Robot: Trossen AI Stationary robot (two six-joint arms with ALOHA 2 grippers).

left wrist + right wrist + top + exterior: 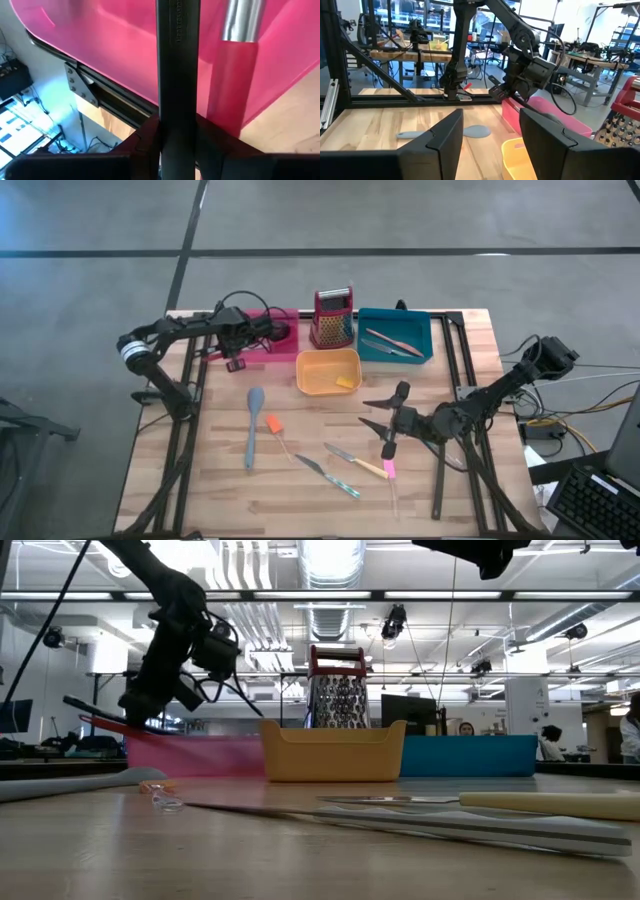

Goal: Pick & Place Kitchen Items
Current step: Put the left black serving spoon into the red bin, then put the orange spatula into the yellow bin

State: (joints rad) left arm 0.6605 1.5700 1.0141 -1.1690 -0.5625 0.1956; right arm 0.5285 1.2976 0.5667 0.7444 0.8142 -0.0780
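The left end effector (262,332) is up over the pink tray (283,352) at the back left of the table (220,500). It pinches a long black utensil (177,65). In the left wrist view a red-handled utensil with a metal neck (231,80) lies just beside the black one, against the pink tray. I cannot tell if it rests in the tray or is held too.

The right end effector (378,412) hangs over the right middle of the table, with its two fingers spread wide and nothing between them. It is near the yellow tray (325,383) and apart from it.

The yellow tray sits in the middle at the back with a small yellow piece (347,382) inside. Behind it stands the red box grater (333,318). To the right of the grater is the teal tray (418,352), and slim pink and metal pieces (393,343) lie in it.

More things lie loose on the wood. A long grey spoon (253,425) lies at the left. Just beside it is a short orange piece (272,423). A slim metal knife with a pale blue handle (327,475) lies in front of that. A knife with a cream handle (358,462) is next to it. A short pink piece (390,470) lies close under the right arm.
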